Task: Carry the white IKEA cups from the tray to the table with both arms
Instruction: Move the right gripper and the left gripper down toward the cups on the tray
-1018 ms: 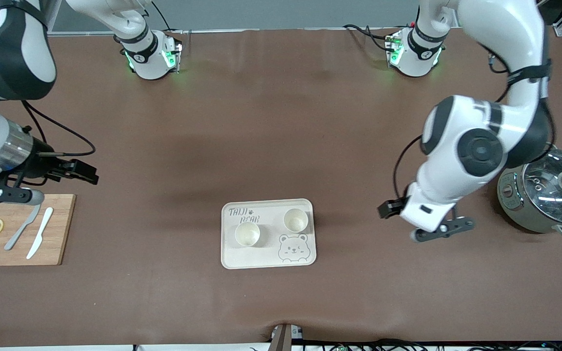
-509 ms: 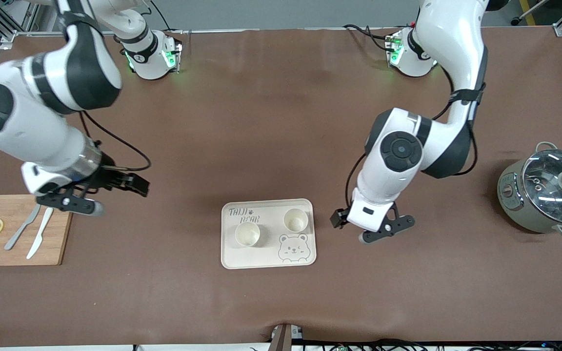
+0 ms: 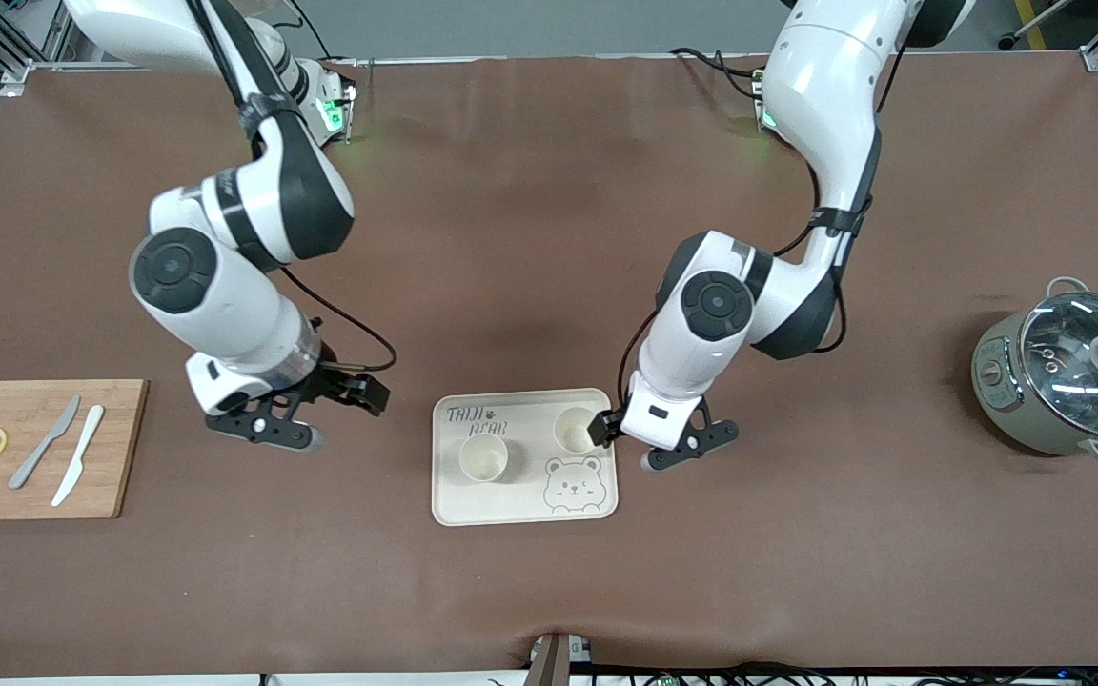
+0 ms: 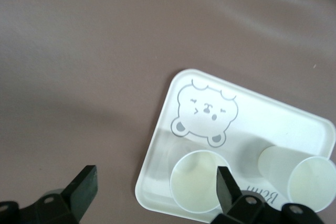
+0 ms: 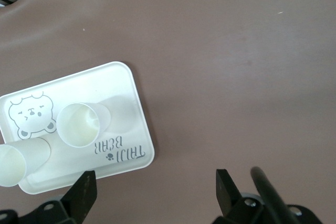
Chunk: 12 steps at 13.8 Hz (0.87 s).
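Right gripper [image 3: 320,419] hovering over bare table at tray's [image 3: 520,510] nine o'clock, fingers spread, holding nothing. Two white IKEA cups [image 3: 483,458] [image 3: 576,431] standing upright on bear tray. Left gripper [image 3: 649,446] hanging at tray's three o'clock edge, fingers wide apart, empty.

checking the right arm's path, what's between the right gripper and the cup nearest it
In the front view only bare brown table and the tray rim separate the right gripper from that cup. The right wrist view shows the same.
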{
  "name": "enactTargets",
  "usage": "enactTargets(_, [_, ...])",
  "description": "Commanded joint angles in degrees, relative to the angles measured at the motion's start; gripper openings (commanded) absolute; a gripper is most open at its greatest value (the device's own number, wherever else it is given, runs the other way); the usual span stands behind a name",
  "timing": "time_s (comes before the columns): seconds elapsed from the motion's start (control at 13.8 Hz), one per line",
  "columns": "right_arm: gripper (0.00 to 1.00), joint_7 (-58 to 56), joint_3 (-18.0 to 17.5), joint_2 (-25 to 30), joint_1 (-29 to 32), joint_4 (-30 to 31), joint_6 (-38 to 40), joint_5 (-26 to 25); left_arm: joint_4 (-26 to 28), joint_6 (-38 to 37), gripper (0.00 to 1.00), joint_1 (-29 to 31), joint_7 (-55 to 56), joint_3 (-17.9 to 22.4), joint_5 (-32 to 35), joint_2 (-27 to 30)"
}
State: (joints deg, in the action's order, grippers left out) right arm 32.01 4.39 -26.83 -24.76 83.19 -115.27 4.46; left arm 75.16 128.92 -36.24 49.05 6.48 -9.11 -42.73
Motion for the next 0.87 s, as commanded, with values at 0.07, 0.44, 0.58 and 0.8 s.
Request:
enactTargets(0.07, [1.0, 1.47, 0.53, -5.06, -2.04, -2.32, -4.25, 0.28, -0.89, 2.47, 1.0, -2.16, 0.78, 0.46, -1.35, -3.76])
enactTargets(0.44, [1.0, 1.39, 0.53, -11.39, -4.06, -5.65, -8.39, 0.2, -0.89, 4.32, 1.0, -3.48, 1.22, 0.46, -1.35, -6.58])
enactTargets(0.58, [1.0, 2.18, 0.53, -13.24, -4.59, -6.02, -10.84, 0.28, -0.8, 5.2, 1.0, -4.18, 1.57, 0.46, -1.35, -7.11])
enactTargets(0.8, [1.0, 2.18, 0.53, -15.44, -5.38, -6.11, -13.75, 0.2, -0.89, 5.29, 0.65, -4.19, 3.24, 0.46, -1.26, -7.28])
